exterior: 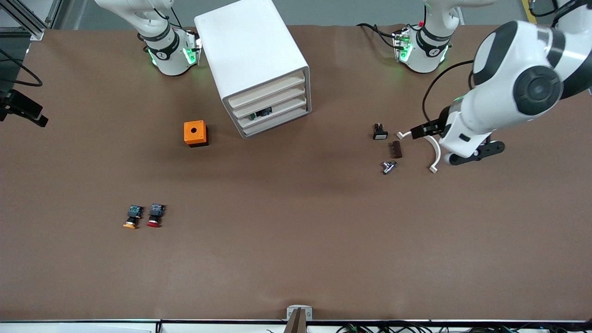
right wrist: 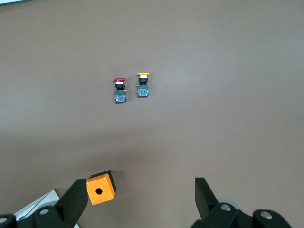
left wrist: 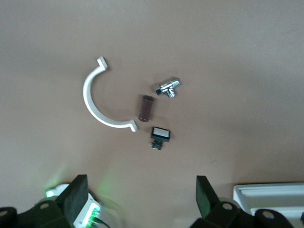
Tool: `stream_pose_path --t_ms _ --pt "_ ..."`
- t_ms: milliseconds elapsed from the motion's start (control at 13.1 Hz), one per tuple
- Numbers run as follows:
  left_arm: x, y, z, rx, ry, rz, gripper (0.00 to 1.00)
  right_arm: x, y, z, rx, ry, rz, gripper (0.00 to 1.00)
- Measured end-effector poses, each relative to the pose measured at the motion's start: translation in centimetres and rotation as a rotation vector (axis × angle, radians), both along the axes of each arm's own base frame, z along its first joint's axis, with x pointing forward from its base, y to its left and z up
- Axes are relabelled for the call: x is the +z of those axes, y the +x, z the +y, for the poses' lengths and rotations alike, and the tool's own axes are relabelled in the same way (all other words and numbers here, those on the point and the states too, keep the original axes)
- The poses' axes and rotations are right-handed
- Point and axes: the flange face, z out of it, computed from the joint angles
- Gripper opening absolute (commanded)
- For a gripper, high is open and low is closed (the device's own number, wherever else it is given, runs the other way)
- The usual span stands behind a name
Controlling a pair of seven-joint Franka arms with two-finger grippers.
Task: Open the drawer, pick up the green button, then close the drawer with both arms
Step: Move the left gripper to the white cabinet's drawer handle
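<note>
Front view: one white drawer cabinet (exterior: 256, 64) with three shut drawers, a green-and-blue part (exterior: 260, 113) showing through a drawer front (whether it is the button cannot be told), one orange box (exterior: 195, 133), two buttons, yellow-capped (exterior: 132, 216) and red-capped (exterior: 156, 215), amid wide bare table (exterior: 296, 240). Left wrist view: left gripper (left wrist: 142, 197), fingers apart, hangs over four small parts, namely white clamp (left wrist: 97, 99), brown block (left wrist: 146, 108), chrome fitting (left wrist: 168, 87), black switch (left wrist: 160, 136). Right wrist view: right gripper (right wrist: 140, 202), fingers apart, hangs over the orange box.

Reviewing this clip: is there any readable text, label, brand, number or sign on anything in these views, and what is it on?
No text can be read in any view.
Arm bases: small dark marks on the black collars, too small to read.
White drawer cabinet: no label visible.
Orange box: no marking, only a round hole.
Red-capped button and yellow-capped button: no legible print.
</note>
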Motion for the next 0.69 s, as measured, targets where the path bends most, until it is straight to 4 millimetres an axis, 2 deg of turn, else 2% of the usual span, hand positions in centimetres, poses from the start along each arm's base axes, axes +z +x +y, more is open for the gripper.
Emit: stream_pose_path --t_ms 305,534,686 --pt "-5.7 0.1 -6.8 0.209 0.107 0.075 1.0 0.0 0.0 0.0 0.0 0.0 0.0 1.0" --pt "-11.3 -0.2 -12.5 0.333 0.197 0.13 1.0 0.0 0.0 -0.1 -0.001 -0.002 -0.002 1.0" --pt "-14.2 -0.5 -15.2 0.429 0.23 0.159 1.0 0.0 0.0 -0.2 -0.003 -0.002 -0.002 1.0"
